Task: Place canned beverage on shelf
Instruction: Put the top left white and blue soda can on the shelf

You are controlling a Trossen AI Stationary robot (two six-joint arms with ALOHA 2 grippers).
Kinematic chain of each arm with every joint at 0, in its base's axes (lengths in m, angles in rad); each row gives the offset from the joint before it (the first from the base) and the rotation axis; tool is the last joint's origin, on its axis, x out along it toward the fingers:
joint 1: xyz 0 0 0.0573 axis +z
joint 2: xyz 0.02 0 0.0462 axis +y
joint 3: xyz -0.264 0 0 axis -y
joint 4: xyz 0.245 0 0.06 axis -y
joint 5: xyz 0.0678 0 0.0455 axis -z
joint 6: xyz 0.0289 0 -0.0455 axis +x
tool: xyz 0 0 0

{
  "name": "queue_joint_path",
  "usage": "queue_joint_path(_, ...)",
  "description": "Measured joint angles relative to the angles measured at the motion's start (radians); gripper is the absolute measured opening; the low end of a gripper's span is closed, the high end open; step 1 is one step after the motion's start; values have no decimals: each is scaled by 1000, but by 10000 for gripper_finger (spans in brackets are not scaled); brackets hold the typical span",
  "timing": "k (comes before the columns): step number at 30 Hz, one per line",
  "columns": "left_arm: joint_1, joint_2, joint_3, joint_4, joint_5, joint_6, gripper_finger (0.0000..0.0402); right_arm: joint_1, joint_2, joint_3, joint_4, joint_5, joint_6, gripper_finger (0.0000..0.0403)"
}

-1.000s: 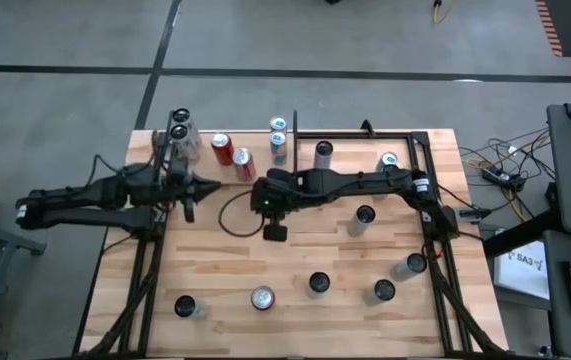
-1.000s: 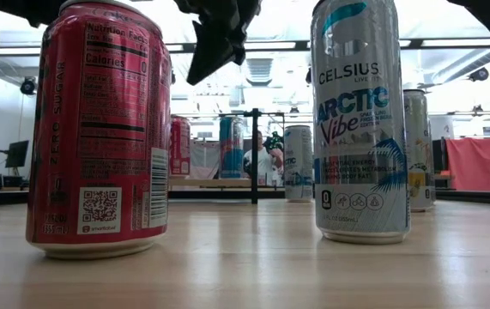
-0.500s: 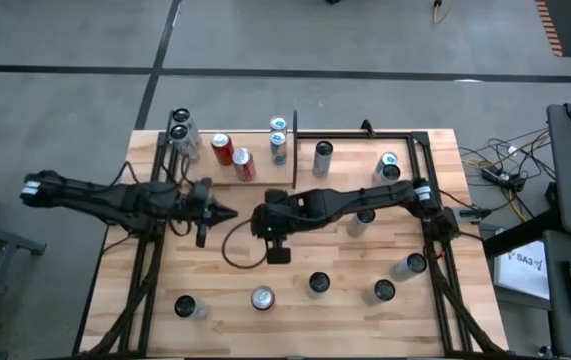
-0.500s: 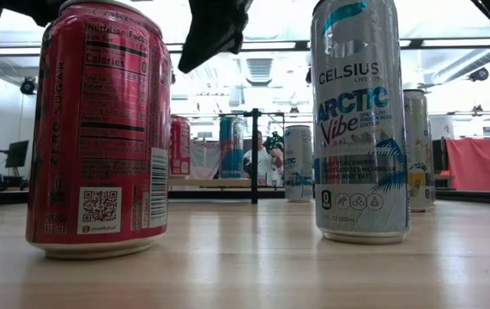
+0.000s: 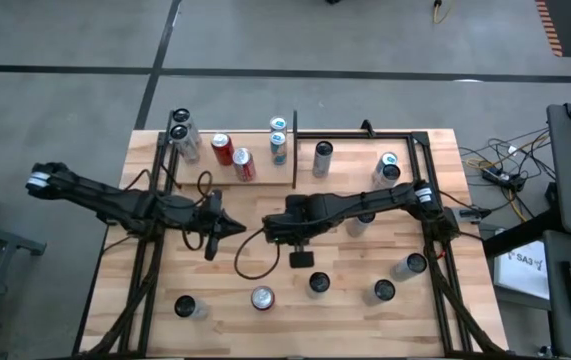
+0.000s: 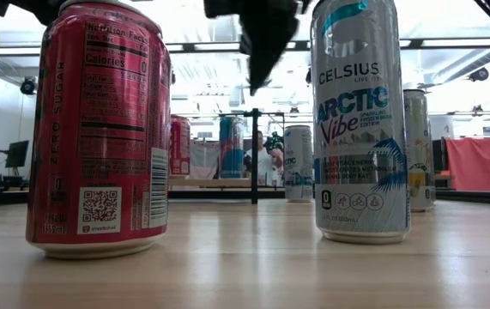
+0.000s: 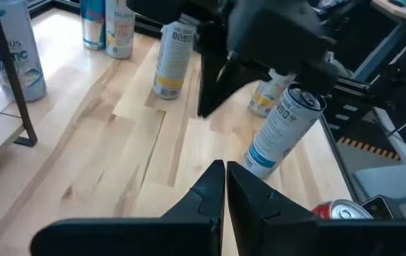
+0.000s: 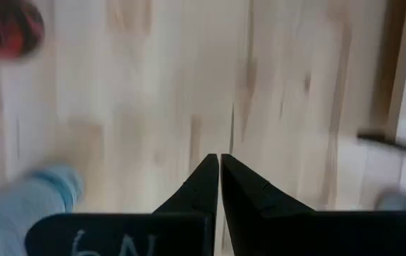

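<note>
Clearly the main risk is a knock-over: the left gripper (image 5: pixel 237 228) and right gripper (image 5: pixel 270 228) hover close together over mid-table, and a careless sweep toward the loose cans along the near edge, such as the red-topped can (image 5: pixel 262 298), could tip one or make the arms collide. Both grippers have their fingers pressed together and hold nothing, touching no can. The shelf (image 5: pixel 233 172) sits at the table's far left side, already carrying several cans, including 2 red ones (image 5: pixel 222 148).
</note>
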Motion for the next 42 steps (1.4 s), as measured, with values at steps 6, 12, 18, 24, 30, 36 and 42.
queue_joint_path(6, 0, 45, 56, -11, 0, 54, 0, -25, -29, 2, -194, -1, 99, 9)
queue_joint_path(12, 0, 83, 131, -86, -7, 119, 0, -45, -110, -19, -207, 0, 222, 9)
queue_joint_path(18, 0, 104, 208, -225, -77, 191, 0, -60, -196, -27, -211, 19, 400, 9)
queue_joint_path(24, 1, 105, 335, -479, -284, 316, 0, -150, -287, -27, -210, 34, 496, 9)
queue_joint_path(30, 2, 72, 373, -560, -417, 468, 0, -252, -329, -27, -217, 36, 516, 9)
queue_joint_path(36, 1, -28, 273, -468, -417, 589, 0, -318, -330, -27, -71, 57, 518, 9)
queue_joint_path(42, 2, -171, 168, -378, -417, 692, 0, -386, -313, -27, 43, -70, 579, 9)
